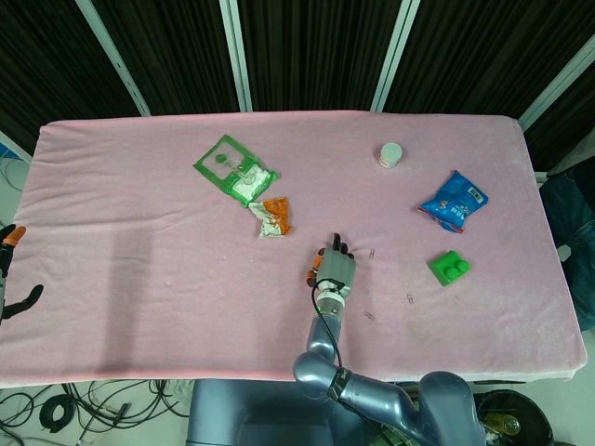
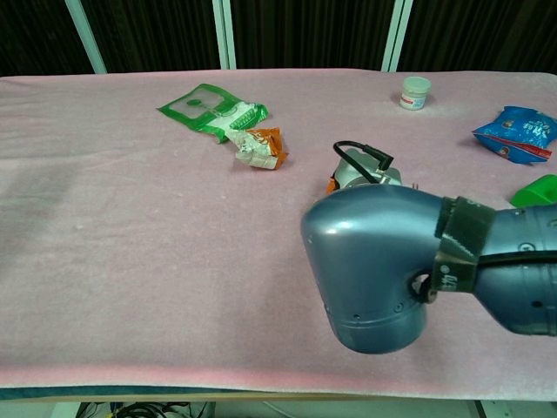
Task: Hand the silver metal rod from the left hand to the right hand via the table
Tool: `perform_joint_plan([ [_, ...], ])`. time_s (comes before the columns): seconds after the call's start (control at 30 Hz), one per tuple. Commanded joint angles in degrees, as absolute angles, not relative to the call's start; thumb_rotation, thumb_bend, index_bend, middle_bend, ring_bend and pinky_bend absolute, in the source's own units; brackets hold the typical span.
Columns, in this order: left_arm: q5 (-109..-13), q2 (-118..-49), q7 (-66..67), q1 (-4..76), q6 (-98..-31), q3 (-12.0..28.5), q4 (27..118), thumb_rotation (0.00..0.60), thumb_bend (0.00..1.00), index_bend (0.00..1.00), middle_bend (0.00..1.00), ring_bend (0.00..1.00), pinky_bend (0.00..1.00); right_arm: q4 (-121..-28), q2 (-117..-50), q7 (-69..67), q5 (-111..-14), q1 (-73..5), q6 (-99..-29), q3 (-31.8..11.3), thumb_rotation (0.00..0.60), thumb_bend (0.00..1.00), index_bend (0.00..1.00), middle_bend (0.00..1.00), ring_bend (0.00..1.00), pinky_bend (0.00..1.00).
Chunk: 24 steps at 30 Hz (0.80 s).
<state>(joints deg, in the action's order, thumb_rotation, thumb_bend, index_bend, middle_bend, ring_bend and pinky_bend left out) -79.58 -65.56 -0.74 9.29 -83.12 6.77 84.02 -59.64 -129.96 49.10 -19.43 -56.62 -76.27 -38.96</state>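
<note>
No silver metal rod shows in either view. My right hand (image 1: 333, 268) lies low on the pink table (image 1: 139, 204) near its middle front, dark fingers pointing away from me and an orange fingertip at its left side. Whatever is under it is hidden. In the chest view my right arm's elbow (image 2: 383, 261) covers most of that hand; only its wrist and cable (image 2: 361, 167) show. My left hand (image 1: 7, 243) hangs off the table's left edge, cut by the frame, with its fingers apart and nothing between them.
A green packet (image 1: 234, 167) and an orange snack pack (image 1: 272, 216) lie left of centre. At the back right stands a white jar (image 1: 390, 154), with a blue bag (image 1: 453, 201) and a green block (image 1: 448, 268) further right. Tiny dark bits lie near the right hand.
</note>
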Motion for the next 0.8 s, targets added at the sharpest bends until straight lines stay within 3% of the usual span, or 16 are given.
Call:
perform_joint_plan([
  [0.03,-79.6,-65.6,-0.7,9.3,-83.2,6.8,84.0,0.600,0.24,0.11,0.06,0.00,0.00,-59.6,-130.0,49.4,-19.3,-56.4,-76.1,-39.0,0.600,0.28,0.56,0.02,0.09,0.21],
  [0.8,-79.8,-65.7,-0.4,9.2,-83.1,6.8,84.2,0.600,0.24,0.12,0.06,0.00,0.00,-69.8,-125.2,51.6,-19.6,-52.7,-77.6,-38.6,0.600,0.35,0.59,0.02,0.09,0.21],
])
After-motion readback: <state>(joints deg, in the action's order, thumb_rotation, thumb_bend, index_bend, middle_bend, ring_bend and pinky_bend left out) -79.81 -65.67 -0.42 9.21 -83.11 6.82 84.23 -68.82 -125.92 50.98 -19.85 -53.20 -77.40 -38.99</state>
